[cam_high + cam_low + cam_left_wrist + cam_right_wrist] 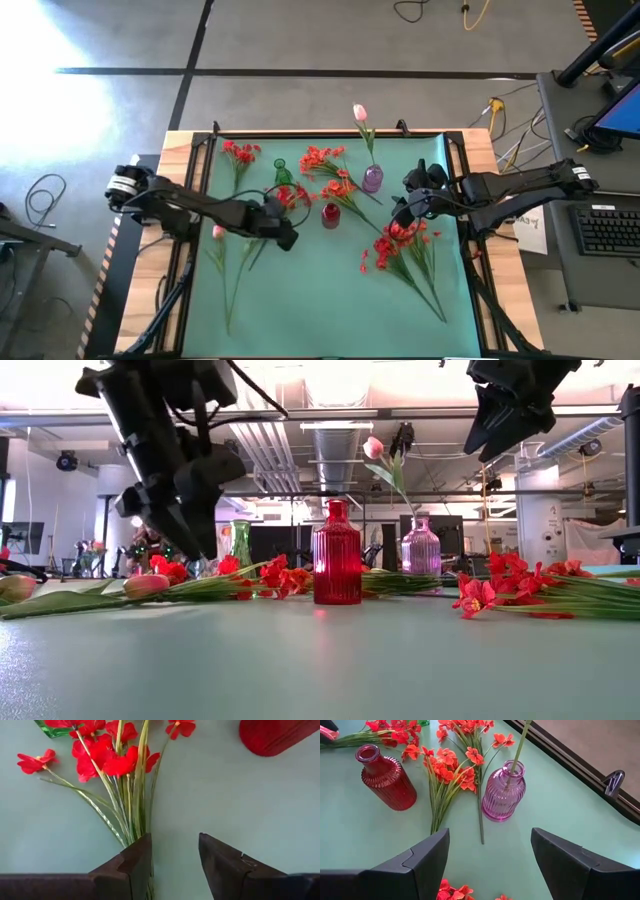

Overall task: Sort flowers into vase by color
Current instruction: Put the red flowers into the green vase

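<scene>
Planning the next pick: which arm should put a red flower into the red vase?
Left, probably. The left gripper has its jaws open beside a red spray lying near the red vase. The right gripper hovers open over another bunch, farther away.

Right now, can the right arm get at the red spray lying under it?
Probably yes. The right gripper hangs open high above the red flower bunch, nothing lies between them, and the purple vase stands clear behind.

Lab or workshop — exposed ceiling ducts (330,435), concrete floor (330,40), loose cables (440,10), keyboard (608,228) beside table.
</scene>
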Controlling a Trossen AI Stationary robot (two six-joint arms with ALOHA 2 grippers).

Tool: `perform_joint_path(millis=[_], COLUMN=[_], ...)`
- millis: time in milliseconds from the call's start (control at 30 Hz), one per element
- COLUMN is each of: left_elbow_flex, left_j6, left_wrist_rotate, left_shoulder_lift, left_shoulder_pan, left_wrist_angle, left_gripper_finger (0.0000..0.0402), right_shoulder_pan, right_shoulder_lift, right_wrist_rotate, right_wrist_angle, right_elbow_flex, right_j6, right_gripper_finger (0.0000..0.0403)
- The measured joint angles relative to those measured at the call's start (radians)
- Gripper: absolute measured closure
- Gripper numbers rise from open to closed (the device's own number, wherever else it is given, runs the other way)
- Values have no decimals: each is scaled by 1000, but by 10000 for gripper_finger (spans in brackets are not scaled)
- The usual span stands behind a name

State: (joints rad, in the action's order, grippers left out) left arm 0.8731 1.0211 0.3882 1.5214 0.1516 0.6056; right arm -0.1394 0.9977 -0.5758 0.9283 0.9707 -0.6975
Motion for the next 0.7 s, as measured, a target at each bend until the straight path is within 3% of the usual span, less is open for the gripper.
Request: perform_joint_path(millis=[433, 700], left_elbow_flex=[-24, -25], left_j6=[-7, -8], left_wrist_rotate=[-6, -6], left_shoulder_lift=[56, 112], left_shoulder_pan=[-58, -67], left_wrist_angle=[4, -16], left_gripper_finger=[252, 275], right_shoulder_pan=[0, 0], right_shoulder_lift=[0, 0], right_wrist_rotate=[0, 0], right_wrist_angle=[-7, -22], right_elbow_flex=[0, 0], right_j6=[-1, 0], right_gripper_finger=[131, 136])
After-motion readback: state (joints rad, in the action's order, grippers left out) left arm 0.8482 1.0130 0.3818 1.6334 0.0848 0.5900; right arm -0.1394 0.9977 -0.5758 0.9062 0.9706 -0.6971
